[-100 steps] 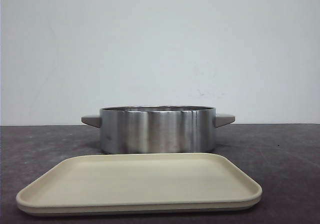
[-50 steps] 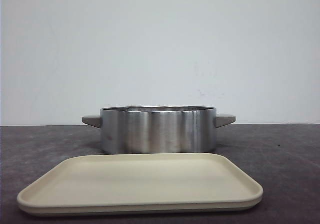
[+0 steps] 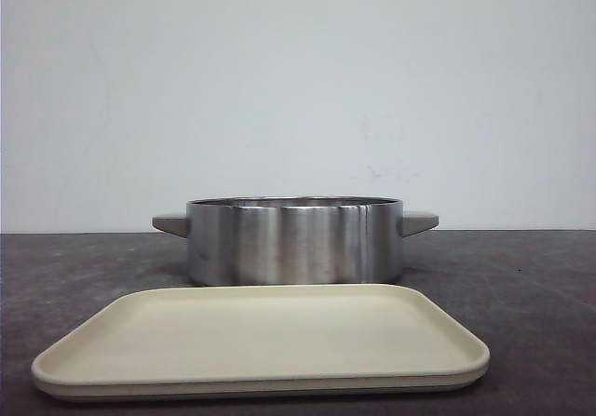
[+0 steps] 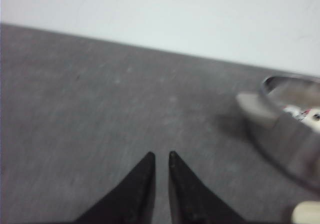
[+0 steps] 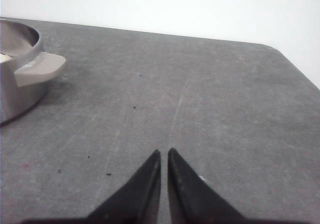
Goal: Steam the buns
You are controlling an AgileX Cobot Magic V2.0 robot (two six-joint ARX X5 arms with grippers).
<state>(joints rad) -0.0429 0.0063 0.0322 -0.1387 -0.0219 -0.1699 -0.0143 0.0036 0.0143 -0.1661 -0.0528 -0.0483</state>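
Steel walls of a shallow two-handled pot (image 3: 294,240) rise near the middle of the grey bench (image 3: 521,295), with a bare cream tray (image 3: 261,342) lying just in front of it toward the near edge. No bun shows on the tray. In the blurred left wrist view a white patch with dark marks inside the pot's rim may be one of the buns (image 4: 304,115), so they seem to sit in the pot already; that view is too soft to be sure.

Both arms are out of the front view. The left gripper (image 4: 161,156) and right gripper (image 5: 164,153) each show their black tips almost together with only a thin slit between, holding nothing, each over bare bench to its own side of the pot.

If any step remains, it likely means handling the pot by its handles: approach level, from both sides, and lift evenly so the contents do not slide.
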